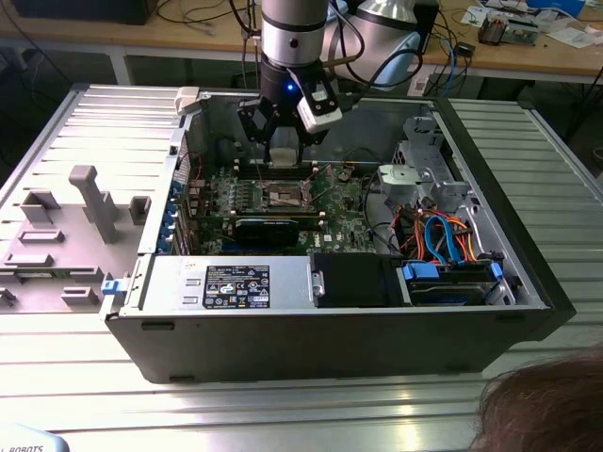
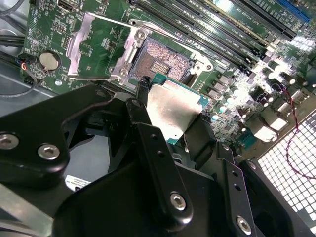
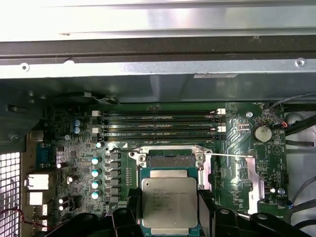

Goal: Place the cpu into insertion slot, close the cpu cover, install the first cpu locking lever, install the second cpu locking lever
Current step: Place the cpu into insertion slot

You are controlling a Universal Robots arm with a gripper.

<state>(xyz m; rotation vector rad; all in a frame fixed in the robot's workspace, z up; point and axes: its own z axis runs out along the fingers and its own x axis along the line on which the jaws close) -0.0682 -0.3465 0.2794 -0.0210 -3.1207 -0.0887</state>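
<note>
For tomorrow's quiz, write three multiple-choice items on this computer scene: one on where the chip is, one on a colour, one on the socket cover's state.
1. Where is the chip? A in the socket; B in the hand; C on a shelf.
2. What colour is the circuit board? A red; B green; C white.
3. The socket cover is: A shut; B missing; C swung open.
Answers: 1B, the hand grips it and the socket is bare; 2B, green shows between the parts; 3C, it lies flipped back beside the socket.
</note>
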